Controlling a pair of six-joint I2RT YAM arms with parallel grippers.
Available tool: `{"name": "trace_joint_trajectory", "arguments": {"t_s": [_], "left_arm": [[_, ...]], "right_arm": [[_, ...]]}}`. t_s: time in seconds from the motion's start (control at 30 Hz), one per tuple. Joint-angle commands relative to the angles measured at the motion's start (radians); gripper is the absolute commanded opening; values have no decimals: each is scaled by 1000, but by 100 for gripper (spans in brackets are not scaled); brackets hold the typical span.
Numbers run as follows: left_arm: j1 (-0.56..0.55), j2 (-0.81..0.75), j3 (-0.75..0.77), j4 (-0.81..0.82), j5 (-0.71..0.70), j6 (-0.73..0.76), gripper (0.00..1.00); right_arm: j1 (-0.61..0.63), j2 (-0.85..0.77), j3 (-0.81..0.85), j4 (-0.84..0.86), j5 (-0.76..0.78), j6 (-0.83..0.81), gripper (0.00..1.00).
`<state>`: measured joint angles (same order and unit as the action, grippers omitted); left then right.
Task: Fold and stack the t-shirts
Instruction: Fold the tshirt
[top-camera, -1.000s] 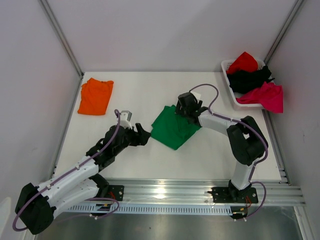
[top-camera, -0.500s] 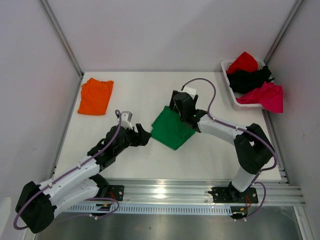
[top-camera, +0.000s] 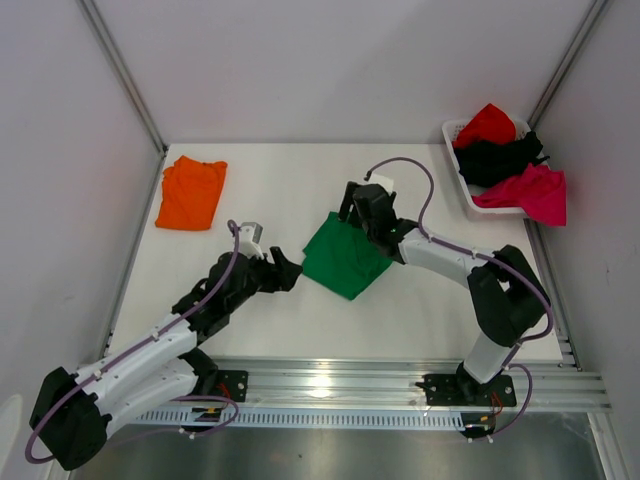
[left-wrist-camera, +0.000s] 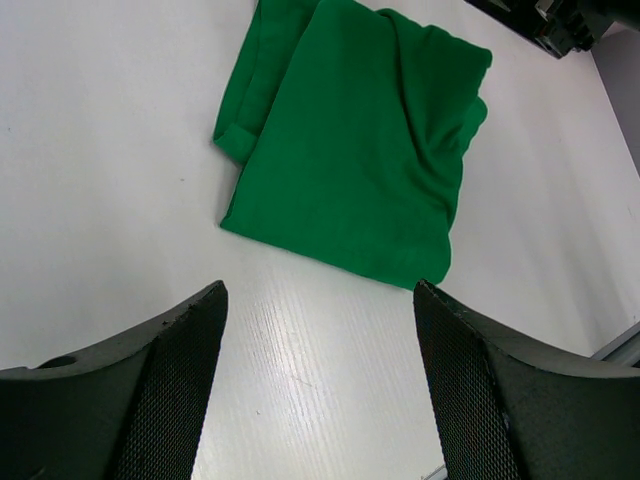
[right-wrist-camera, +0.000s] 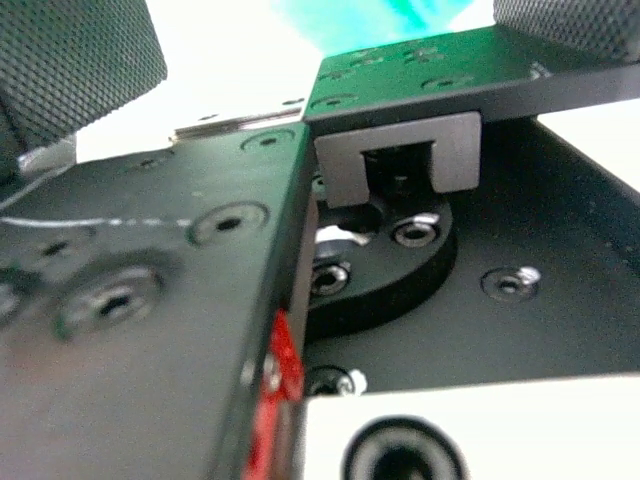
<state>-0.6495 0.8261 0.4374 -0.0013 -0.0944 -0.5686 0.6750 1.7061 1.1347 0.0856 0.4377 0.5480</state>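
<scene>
Lying folded at mid table (top-camera: 280, 180), green shirt (top-camera: 345, 258) is a rough square set cornerwise, w/ a few creases and a sleeve hem poking out on one side. L gripper (top-camera: 290, 272) hovers well above the table just beside its near-left edge, not touching. Jaws wide open, nothing btwn them but bare table; wrist cam shows the shirt just ahead of the fingers (left-wrist-camera: 170, 380). R gripper (top-camera: 352, 215) is over the shirt's far corner. Its jaws are wide apart too, pads (right-wrist-camera: 70, 50) at the top corners of its wrist view w/ a blurred bit of green btwn. No grip seen; can't tell if it touches cloth. Orange shirt (top-camera: 191, 192) lies folded at far left, well apart from green. Basket (top-camera: 450, 140) at far right holds red shirt (top-camera: 488, 122), black shirt (top-camera: 500, 157) and magenta shirt (top-camera: 530, 190) in an unfolded heap; magenta hangs over the near rim.
</scene>
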Motion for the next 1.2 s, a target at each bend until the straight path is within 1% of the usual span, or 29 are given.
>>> {"name": "trace_joint_trajectory", "arguments": {"t_s": [0.0, 0.17, 0.37, 0.5, 0.63, 0.87, 1.03, 1.17], "left_arm": [[5, -5, -3, 29, -5, -5, 78], [7, 4, -3, 37, -4, -8, 77], [5, 24, -3, 46, 2, -10, 77], [5, 30, 3, 49, 8, -13, 77], [5, 15, 3, 43, 5, -11, 77], [5, 2, 0, 32, -4, -7, 77], [5, -8, -3, 23, -10, -4, 77], [7, -18, 0, 9, -14, 3, 77]], "right_arm": [[-14, 10, -6, 3, -53, 38, 75], [-9, -3, -26, -4, -105, 70, 75], [14, -69, -18, -13, -175, 78, 75], [27, -102, -33, -35, -221, 121, 75], [23, -109, -79, -35, -194, 138, 75], [-18, -37, -141, -17, -177, 179, 75], [-23, 9, -165, 2, -136, 185, 75], [-23, 29, -187, -12, -105, 225, 75]]}}
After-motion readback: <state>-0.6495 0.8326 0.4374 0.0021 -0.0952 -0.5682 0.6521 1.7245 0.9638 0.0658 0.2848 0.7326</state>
